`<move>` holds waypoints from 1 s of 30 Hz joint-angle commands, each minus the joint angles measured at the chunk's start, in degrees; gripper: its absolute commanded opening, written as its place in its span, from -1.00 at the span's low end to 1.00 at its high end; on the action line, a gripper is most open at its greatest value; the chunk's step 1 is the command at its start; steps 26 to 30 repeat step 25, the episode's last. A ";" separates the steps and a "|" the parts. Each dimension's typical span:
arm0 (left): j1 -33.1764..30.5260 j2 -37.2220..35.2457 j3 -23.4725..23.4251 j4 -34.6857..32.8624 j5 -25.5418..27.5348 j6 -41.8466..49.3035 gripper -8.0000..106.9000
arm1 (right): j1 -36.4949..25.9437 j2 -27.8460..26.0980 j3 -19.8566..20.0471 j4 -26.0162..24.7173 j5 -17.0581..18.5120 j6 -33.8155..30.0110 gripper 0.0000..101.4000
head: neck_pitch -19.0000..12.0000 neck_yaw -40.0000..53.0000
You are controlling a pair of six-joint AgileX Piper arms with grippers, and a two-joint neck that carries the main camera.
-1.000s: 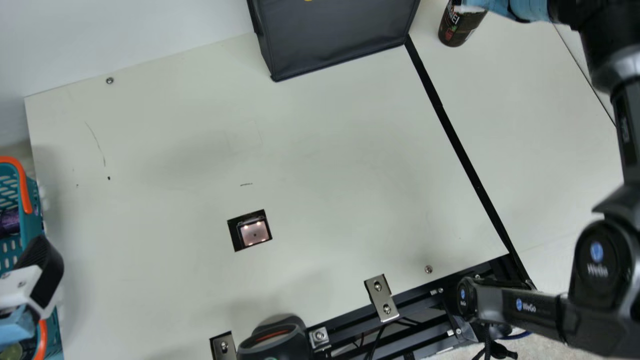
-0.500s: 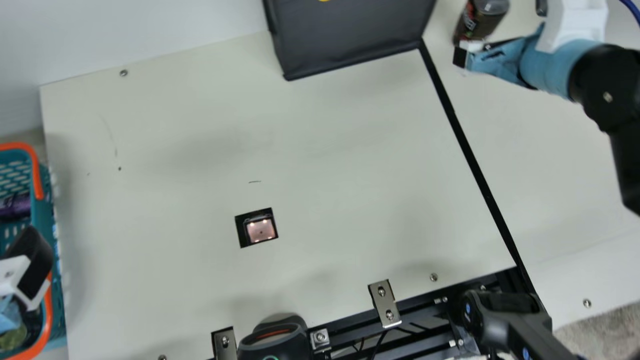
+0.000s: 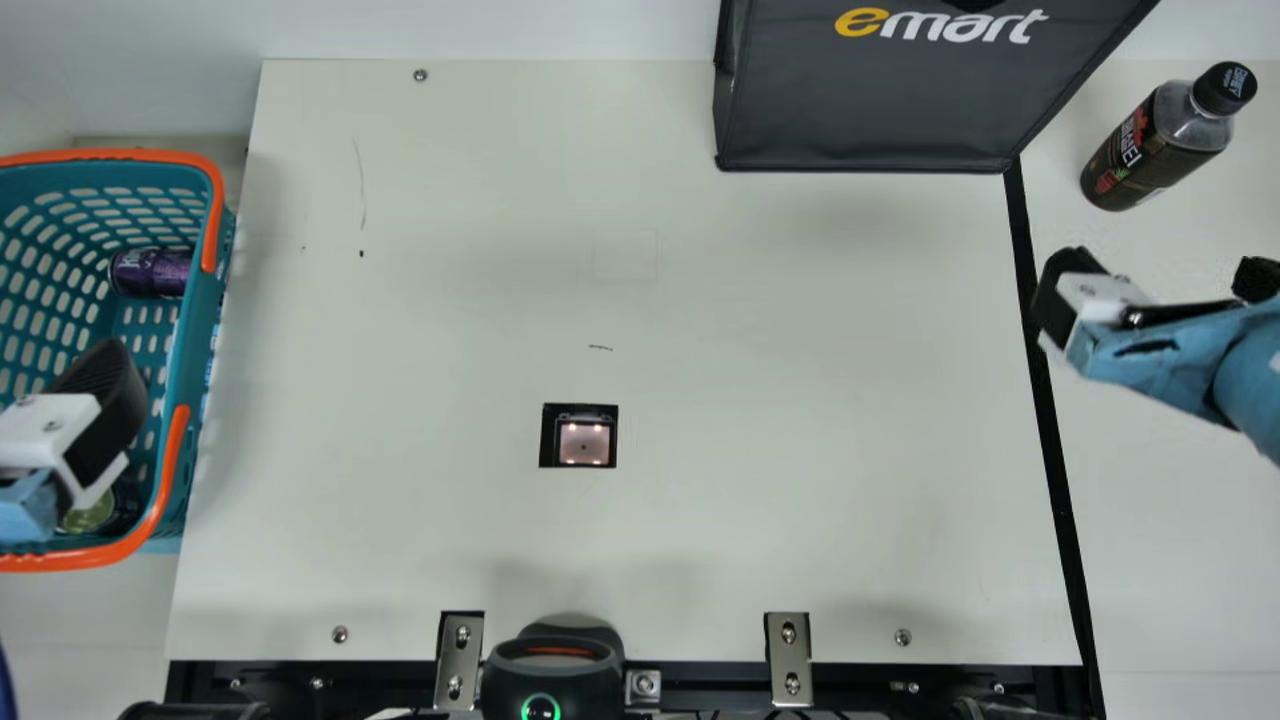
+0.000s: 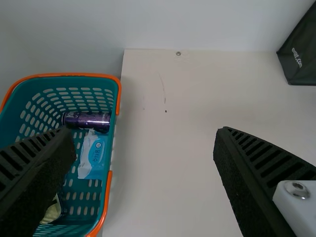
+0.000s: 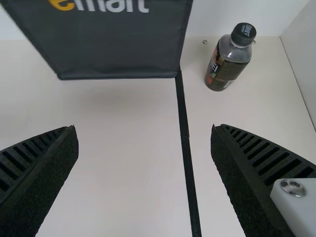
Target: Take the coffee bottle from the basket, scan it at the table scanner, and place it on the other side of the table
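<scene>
Coffee bottle (image 3: 1160, 145) stands upright on the worktop (image 3: 760, 330), across the black strip (image 3: 1048, 440) from the table scanner (image 3: 584, 443), near the dark bag (image 3: 870, 110). Right end effector (image 3: 1150, 285) wide open, nothing held; bottle sits past its fingertips on the far side, apart from it. Left end effector (image 3: 75, 420) also wide open and holding nothing, above the basket (image 3: 198, 320). Purple can (image 3: 150, 272) lies inside the basket.
</scene>
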 commanded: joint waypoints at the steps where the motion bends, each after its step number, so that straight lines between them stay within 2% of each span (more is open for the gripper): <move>1: 0.00 0.00 0.00 0.00 0.00 0.00 0.71 | 1.76 -2.69 -0.24 -0.65 2.26 0.19 0.87 | -1.66 0.18; 8: 0.00 0.00 0.00 0.00 -0.01 0.00 0.71 | 6.80 -9.34 -1.13 -2.46 8.24 0.99 0.87 | -1.66 0.18; 9: 0.00 0.00 0.00 0.00 -0.01 0.00 0.71 | 6.05 -8.19 -1.17 -2.32 6.96 0.99 0.87 | -1.66 0.18; 12: 0.00 0.00 0.00 0.00 -0.01 0.00 0.71 | 6.81 -9.66 -1.26 -2.53 8.86 0.99 0.87 | -1.66 0.18; 30: 0.00 0.00 0.00 0.00 -0.01 0.00 0.71 | 6.81 -9.72 -1.26 -2.53 8.81 0.99 0.87 | -1.66 0.18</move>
